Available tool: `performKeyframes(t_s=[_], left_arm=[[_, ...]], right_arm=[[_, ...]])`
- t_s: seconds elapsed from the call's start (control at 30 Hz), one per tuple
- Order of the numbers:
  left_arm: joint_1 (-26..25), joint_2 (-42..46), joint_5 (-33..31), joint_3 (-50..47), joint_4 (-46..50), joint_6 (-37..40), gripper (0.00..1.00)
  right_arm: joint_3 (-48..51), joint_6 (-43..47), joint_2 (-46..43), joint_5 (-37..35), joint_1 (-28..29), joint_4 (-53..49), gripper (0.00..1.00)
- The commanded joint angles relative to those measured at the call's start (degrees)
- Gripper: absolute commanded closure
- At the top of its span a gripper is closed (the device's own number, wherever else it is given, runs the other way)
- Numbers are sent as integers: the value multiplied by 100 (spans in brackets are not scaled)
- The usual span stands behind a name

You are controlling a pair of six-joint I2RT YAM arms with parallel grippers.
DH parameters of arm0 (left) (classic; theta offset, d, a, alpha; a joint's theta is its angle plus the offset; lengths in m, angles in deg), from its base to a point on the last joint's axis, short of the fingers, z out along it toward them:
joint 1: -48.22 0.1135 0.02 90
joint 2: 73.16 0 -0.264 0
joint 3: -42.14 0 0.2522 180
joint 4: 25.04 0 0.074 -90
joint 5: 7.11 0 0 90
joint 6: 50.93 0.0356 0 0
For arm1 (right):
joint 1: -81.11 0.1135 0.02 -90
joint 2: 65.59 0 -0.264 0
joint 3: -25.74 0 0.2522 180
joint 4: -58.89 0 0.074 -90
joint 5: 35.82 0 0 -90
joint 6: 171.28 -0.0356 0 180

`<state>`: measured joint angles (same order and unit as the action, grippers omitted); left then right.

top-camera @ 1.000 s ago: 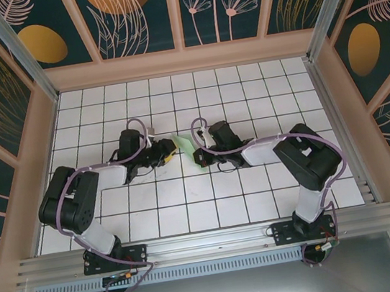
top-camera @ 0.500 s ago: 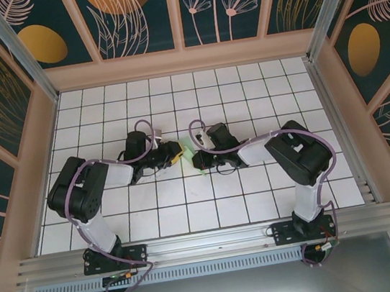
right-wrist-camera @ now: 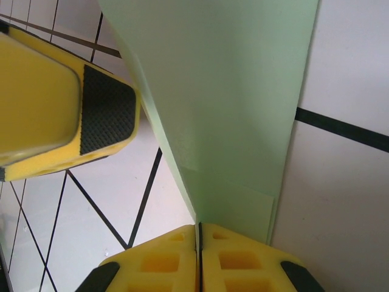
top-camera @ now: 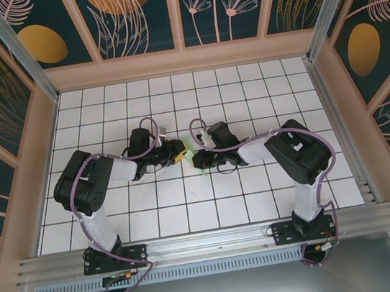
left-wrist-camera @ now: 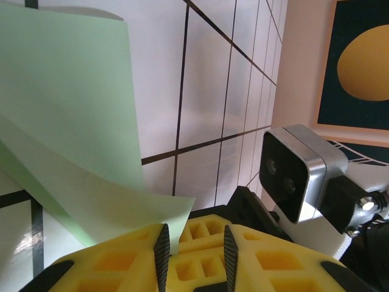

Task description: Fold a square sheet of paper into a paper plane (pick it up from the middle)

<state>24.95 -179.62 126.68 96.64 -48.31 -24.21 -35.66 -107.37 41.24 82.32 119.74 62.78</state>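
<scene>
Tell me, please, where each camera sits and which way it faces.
Top external: fixed above and behind the bases, looking down on the table; both arms show, left pincer and right pincer beside the paper.
Left wrist: on the left arm, facing along its open pincer to the paper and the right arm's camera.
Right wrist: on the right arm, facing along its pincer, shut on the paper; a left finger shows.
Shared: both wrist views see the paper over the tiled table.
</scene>
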Motion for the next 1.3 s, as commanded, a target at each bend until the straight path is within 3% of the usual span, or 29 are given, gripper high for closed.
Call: performKeyframes(t_s=[0.0,0.5,1.27], left_arm=[[-37,-133,140,143,-84,36,68],[-38,-328,55,203,39,181,69],[-38,-587,16,350,56,264,70]], right_arm=[[-146,-46,114,113,-50,-139,89],[-193,-72,209,179,-49,-157,88],[-266,-331,-187,300,-171,-632,76]])
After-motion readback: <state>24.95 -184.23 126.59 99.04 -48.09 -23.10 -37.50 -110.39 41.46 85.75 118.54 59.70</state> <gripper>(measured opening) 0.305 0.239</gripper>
